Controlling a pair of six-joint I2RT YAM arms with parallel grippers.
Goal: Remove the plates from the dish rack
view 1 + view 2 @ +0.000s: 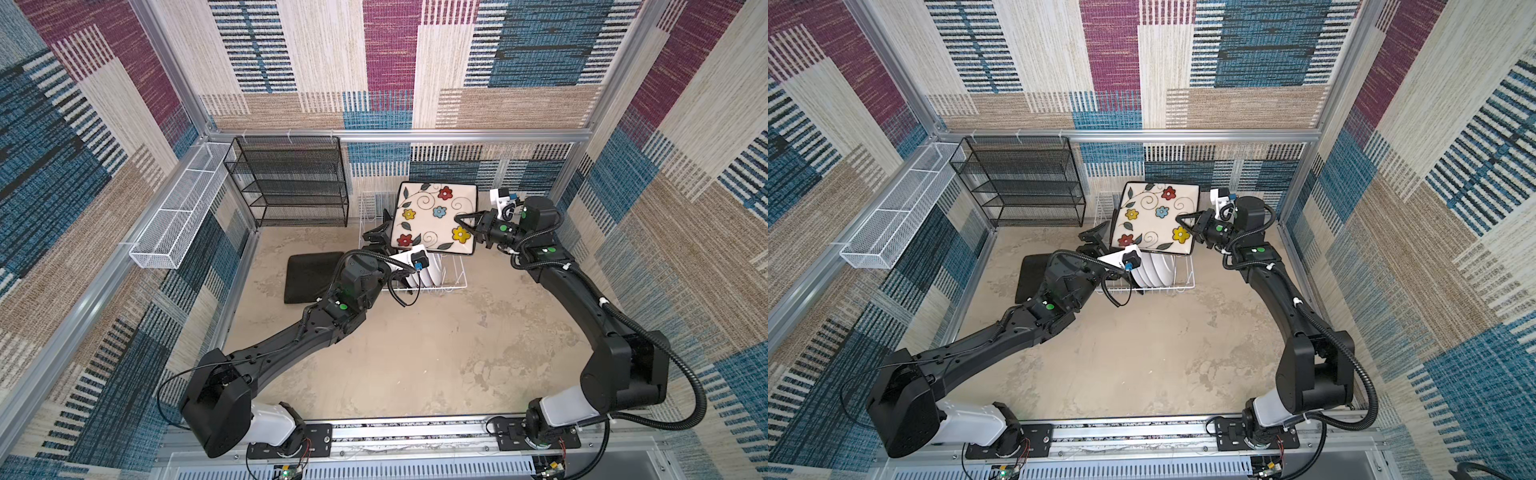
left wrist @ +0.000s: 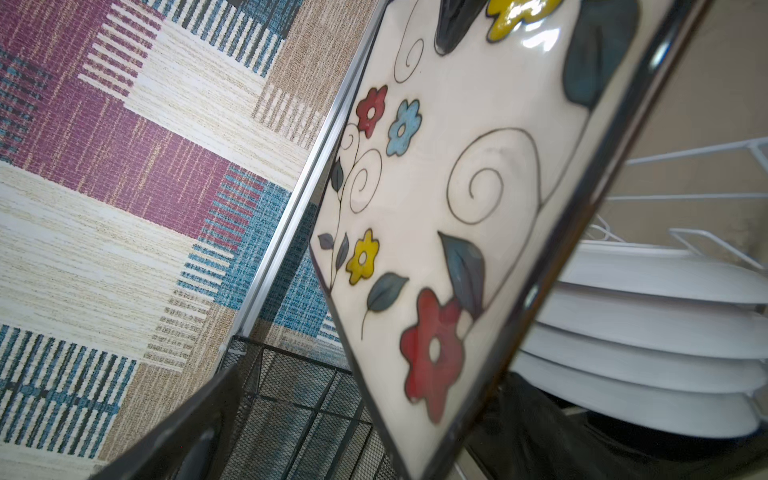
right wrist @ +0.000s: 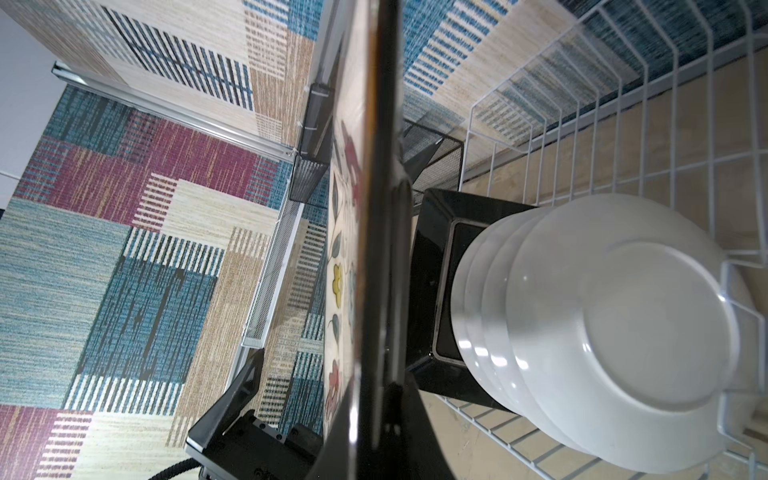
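— Plates first: where's the flowered plate (image 1: pixel 430 216) from where you stand?
— Held over the dish rack (image 1: pixel 455 286), tilted, with its painted face turned up. The right gripper (image 1: pixel 462 222) has the plate's right edge pinched, one finger lying by the yellow flower.
— And the left gripper (image 1: pixel 380 229)?
— It's at the plate's lower left corner, jaws spread. In the left wrist view one finger (image 2: pixel 187 419) stands clear of the painted face. The other is hidden behind the plate, so I can't say whether it touches.
— What's in the rack?
— Four round white plates (image 3: pixel 623 332) stand on edge, packed one behind the other at the rack's front end, backs to the right wrist camera. Just behind them stands a square plate with a black back (image 3: pixel 432 270), also on edge.
— Where's the rack itself?
— It's on the counter (image 1: pixel 415 353), toward the back edge, a bit right of the middle.
— Anything else down there?
— A black square (image 1: pixel 311 276) lies flat on the counter just left of the rack, toward the left edge. It looks like another plate turned face down, but I can't be sure. A black mesh shelf (image 1: pixel 291 183) fills the back left corner, and a long white mesh basket (image 1: pixel 174 220) runs along the left wall
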